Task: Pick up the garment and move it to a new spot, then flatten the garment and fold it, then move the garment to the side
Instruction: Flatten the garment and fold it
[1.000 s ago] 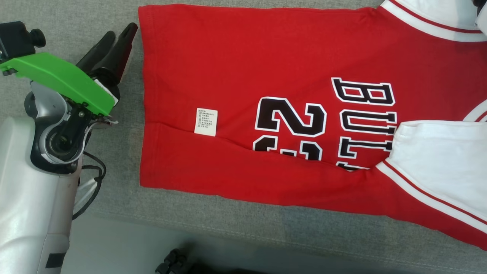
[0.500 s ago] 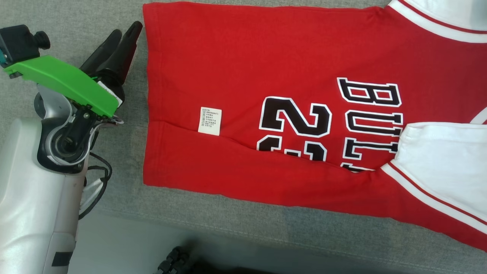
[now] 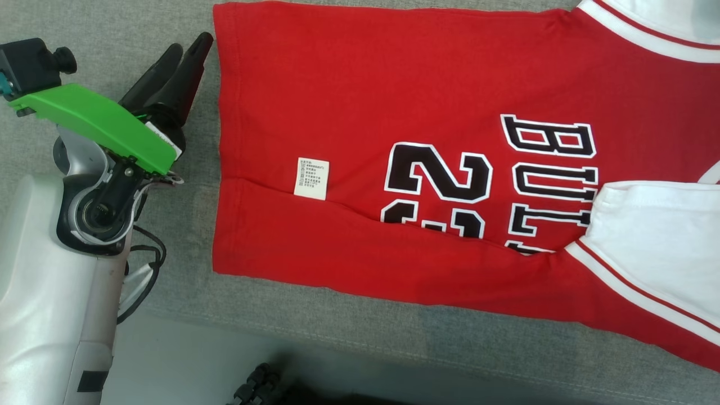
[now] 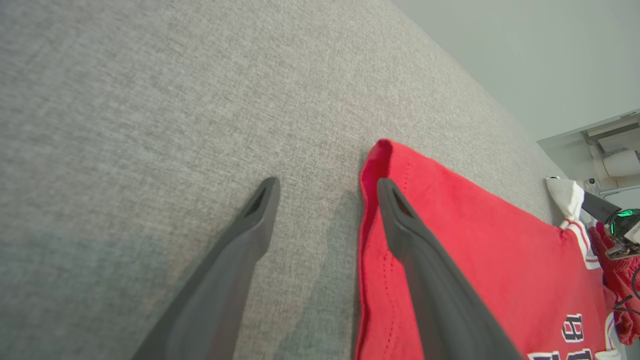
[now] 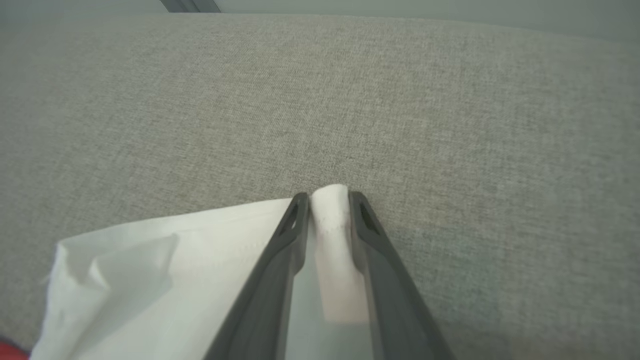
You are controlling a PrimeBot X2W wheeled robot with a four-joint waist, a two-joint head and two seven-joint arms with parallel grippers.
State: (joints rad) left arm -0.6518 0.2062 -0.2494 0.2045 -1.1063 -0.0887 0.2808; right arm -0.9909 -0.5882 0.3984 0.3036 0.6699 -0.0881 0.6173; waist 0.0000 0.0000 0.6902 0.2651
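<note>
Grey fabric surface (image 3: 112,22) beneath red garment (image 3: 360,84)

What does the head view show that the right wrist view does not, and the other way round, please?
Head view: the garment laid out, its red body with black lettering and a white care label, and the left gripper beside the hem. Right wrist view: the right gripper, its fingers pinched on a fold of the white sleeve. Both: white sleeve cloth lying on the grey cushion.
</note>
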